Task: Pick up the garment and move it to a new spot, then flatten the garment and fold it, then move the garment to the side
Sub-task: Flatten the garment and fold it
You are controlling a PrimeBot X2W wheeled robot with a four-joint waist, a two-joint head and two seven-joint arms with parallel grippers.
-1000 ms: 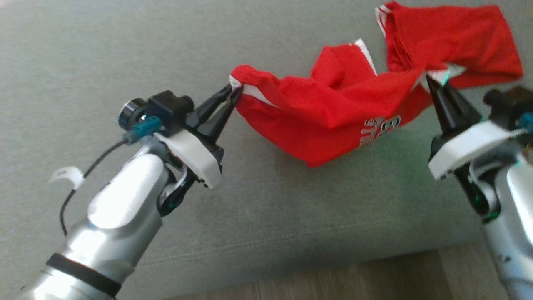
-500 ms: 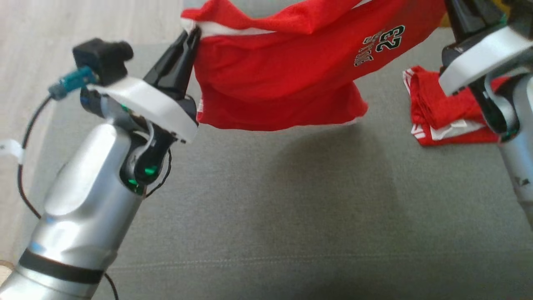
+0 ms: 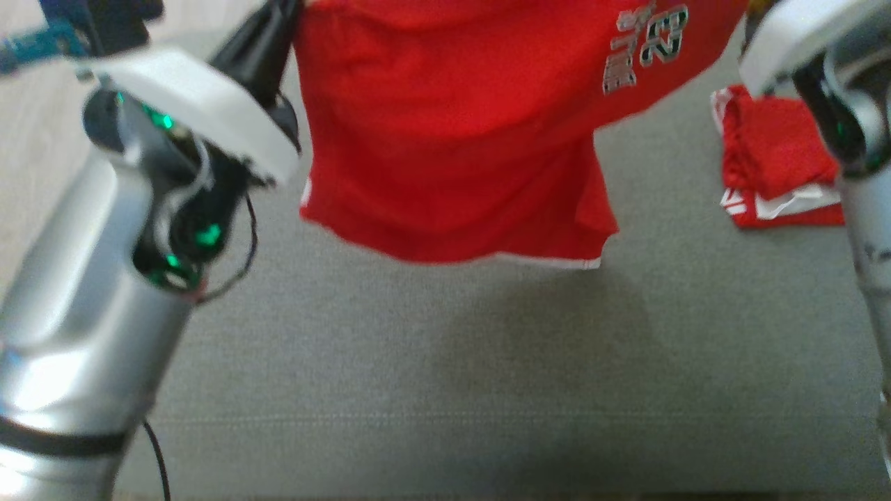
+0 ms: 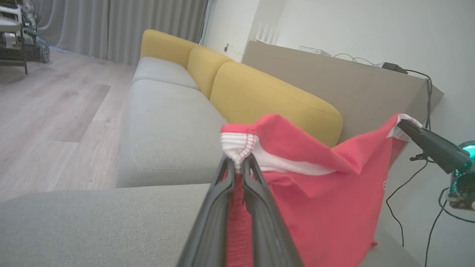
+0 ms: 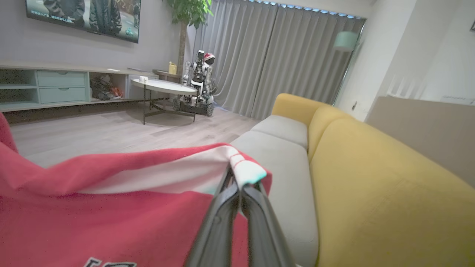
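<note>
The left gripper (image 4: 239,171) pinches tight on one white-edged top corner of the red garment (image 3: 445,139). The right gripper (image 5: 239,187) pinches tight on the other top corner. The garment hangs down from both sets of fingers, up in the air above the grey sofa seat (image 3: 445,376). Its long side runs straight across from one gripper to the other, so both are equally near. To lay it flat, I think both must go down together.
</note>
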